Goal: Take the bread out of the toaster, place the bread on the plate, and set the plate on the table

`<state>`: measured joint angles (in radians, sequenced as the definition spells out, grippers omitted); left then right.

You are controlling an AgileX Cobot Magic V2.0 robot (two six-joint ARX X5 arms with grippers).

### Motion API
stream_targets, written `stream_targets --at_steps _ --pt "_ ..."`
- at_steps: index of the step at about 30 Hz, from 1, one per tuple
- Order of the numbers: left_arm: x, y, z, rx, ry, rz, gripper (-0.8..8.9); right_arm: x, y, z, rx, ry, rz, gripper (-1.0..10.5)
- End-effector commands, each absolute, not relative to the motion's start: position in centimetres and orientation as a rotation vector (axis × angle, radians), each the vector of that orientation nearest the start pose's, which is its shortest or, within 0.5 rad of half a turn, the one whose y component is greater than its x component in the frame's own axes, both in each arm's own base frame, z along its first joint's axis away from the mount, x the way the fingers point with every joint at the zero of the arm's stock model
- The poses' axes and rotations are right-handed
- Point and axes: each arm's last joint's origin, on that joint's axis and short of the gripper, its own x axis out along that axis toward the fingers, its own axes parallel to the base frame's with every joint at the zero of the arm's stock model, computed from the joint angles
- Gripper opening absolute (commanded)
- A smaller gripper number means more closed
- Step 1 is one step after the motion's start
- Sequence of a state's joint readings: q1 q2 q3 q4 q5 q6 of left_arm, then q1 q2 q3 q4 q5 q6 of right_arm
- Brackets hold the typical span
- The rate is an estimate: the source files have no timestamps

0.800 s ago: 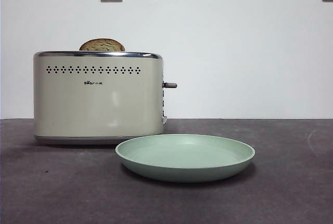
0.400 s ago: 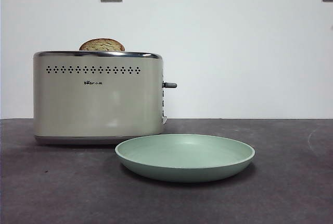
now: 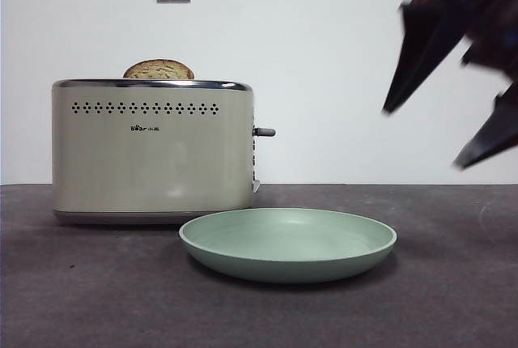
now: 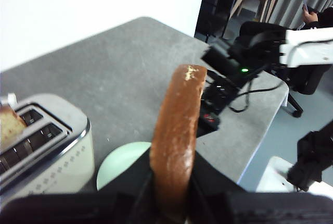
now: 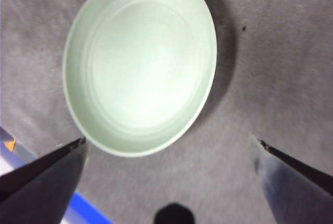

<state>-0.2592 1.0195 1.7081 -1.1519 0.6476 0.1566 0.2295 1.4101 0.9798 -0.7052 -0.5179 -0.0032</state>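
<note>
The dark grey desk (image 3: 453, 307) carries the cream two-slot toaster (image 3: 154, 154) toward its left side, with the mint-green plate (image 3: 288, 243) lying flat just in front of the toaster's lever end, near but not touching it. The right gripper (image 5: 169, 143) hangs above the plate with its fingers spread wide and nothing between them; in the front view it shows dark and blurred at the upper right. The left gripper (image 4: 171, 182), high over the desk and out of the front view, has its fingers closed on the bread (image 4: 176, 140), held edge-on with its brown crust showing. A paler, speckled slice (image 3: 159, 70) sits in a toaster slot. The step in hand looks like readying the plate for the bread: the right fingers would do well to straddle the rim squarely and lift level, while the left brings the bread down flat over the plate's middle before letting go. The small dark logo (image 3: 146, 129) on the toaster is too small to read.
</note>
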Motion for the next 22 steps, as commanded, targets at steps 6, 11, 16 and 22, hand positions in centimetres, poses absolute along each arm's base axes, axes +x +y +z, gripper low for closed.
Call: stream_targets --at_steps 6,11,16,22 --pt "10.4 -4.6 48.9 0.049 0.407 -0.936 -0.07 27.8 9.0 19.3 0.172 1.216 0.663 5.6" --pt "10.3 -4.6 48.9 0.047 0.415 -0.936 -0.08 28.5 9.5 17.9 0.154 1.232 0.65 5.2" --pt "10.4 -4.6 48.8 0.046 0.418 -0.936 -0.08 28.8 10.2 17.3 0.143 1.23 0.666 4.3" --pt "10.3 -4.6 48.8 0.044 0.428 -0.935 -0.08 29.0 11.2 15.9 0.117 1.261 0.664 4.3"
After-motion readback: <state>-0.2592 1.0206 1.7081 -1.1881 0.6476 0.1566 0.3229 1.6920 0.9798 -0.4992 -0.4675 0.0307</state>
